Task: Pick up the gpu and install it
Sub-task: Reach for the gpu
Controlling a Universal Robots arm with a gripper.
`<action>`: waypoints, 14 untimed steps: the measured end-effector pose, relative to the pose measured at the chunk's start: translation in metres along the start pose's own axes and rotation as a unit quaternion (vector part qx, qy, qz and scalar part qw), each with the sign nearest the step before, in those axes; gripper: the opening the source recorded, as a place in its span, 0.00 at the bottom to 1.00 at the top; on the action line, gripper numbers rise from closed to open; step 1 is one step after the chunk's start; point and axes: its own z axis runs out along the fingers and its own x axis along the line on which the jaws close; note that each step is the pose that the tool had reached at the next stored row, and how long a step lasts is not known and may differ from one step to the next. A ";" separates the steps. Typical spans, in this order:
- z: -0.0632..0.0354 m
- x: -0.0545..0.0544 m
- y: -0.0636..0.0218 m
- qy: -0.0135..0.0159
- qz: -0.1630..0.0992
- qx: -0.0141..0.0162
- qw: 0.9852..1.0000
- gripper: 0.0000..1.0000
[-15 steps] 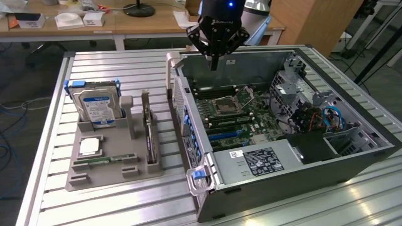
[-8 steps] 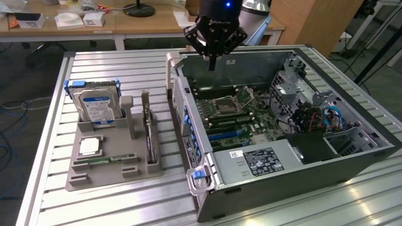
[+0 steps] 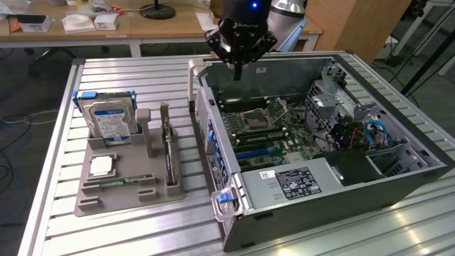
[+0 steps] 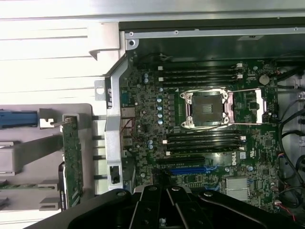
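Note:
The gpu (image 3: 168, 152) is a thin dark card standing on edge in a slot of the grey holder (image 3: 121, 200), on the exterior view's left of the open computer case (image 3: 398, 176). In the wrist view the gpu (image 4: 72, 160) shows edge-on beside the case wall. My gripper (image 3: 237, 72) hangs above the case's far end, over the motherboard (image 3: 274, 128), well apart from the gpu. Its fingers are shut together with nothing between them. The wrist view shows the gripper (image 4: 164, 217) over the motherboard (image 4: 205, 119).
A silver blue-labelled hard drive (image 3: 108, 120) stands upright in the holder, with a narrow green memory stick (image 3: 117, 181) and a small square chip (image 3: 102, 166) lying flat nearby. A blue expansion slot (image 4: 190, 169) lies on the board. A wooden desk (image 3: 163, 26) with clutter stands behind.

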 end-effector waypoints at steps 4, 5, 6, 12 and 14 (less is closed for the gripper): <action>0.0000 0.002 -0.0002 0.000 0.000 0.000 1.000 0.11; 0.0001 0.003 -0.0002 0.000 0.000 0.000 1.000 0.11; 0.0001 0.004 -0.0003 0.000 0.000 0.000 1.000 0.11; 0.0001 0.007 -0.0005 0.000 0.000 0.000 1.000 0.11; 0.0002 0.008 -0.0006 0.000 0.000 0.000 1.000 0.11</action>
